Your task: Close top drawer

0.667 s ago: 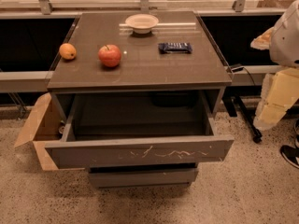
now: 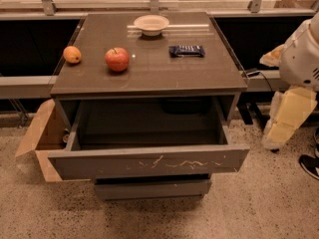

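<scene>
Dark-grey top drawer (image 2: 149, 163) pulled far out under bench (image 2: 159, 76). Claw (image 2: 287, 117) hangs right of drawer corner (open or closed: cannot tell). Risk: corner push skews drawer, jams it; jolt rolls apple (image 2: 117, 59).

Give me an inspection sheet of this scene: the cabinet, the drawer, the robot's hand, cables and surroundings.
Surface: cabinet top, brown and glossy.
Job's things: top drawer pulled far out, pale scratches on its front.
Clutter: apple, orange fruit, bowl and dark packet on the top.
Grippers: gripper hangs right of the drawer, apart from it.
Cables: black cable by the cabinet's right edge.
Surroundings: open cardboard box on the left; lower drawer beneath; speckled floor.
</scene>
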Controlling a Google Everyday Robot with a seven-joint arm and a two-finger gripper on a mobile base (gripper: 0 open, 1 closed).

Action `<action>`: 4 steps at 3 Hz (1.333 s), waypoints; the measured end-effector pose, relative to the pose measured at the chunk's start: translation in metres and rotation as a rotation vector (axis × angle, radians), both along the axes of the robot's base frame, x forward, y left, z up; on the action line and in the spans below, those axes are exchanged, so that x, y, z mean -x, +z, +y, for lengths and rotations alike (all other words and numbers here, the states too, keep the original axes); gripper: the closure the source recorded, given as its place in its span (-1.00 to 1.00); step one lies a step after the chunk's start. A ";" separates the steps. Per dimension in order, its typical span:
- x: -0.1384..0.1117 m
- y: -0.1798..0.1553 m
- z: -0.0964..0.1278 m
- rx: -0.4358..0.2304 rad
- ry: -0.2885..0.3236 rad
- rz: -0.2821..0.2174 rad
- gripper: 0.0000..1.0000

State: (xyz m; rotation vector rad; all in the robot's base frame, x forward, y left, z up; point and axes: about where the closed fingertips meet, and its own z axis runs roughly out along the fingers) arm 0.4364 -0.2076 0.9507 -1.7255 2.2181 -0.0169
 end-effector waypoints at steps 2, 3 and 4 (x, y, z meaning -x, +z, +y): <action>0.014 -0.098 0.045 -0.140 0.058 0.107 -1.00; 0.014 -0.104 0.048 -0.130 0.068 0.109 -1.00; 0.019 -0.144 0.055 -0.131 0.123 0.124 -1.00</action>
